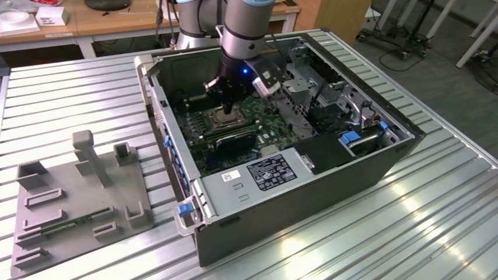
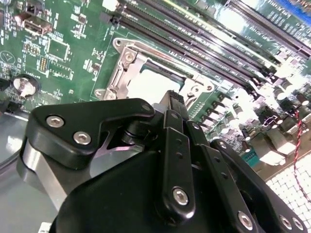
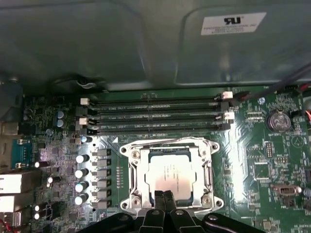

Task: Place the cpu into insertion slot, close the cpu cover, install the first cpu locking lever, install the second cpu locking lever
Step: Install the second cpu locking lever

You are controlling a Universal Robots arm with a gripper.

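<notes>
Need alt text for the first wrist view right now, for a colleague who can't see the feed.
The cpu sits in the insertion slot, framed by the cpu cover, with the tool at the chip's near edge. Beyond the socket run four memory slots on the green motherboard.

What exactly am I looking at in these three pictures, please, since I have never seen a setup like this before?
This is a robot arm working inside an open computer case that lies on a ribbed metal table. The exterior view comes from a camera off the arm; the two wrist views come from cameras riding near the arm's wrist, looking down at the green motherboard. The gripper, its two black fingers pressed together, sits just above the cpu, a silver-grey square chip already lying in the insertion slot. The cpu cover, a thin steel frame, lies down around the chip. The gripper holds nothing. A grey fixture lies on the table, at the exterior view's left.
</notes>
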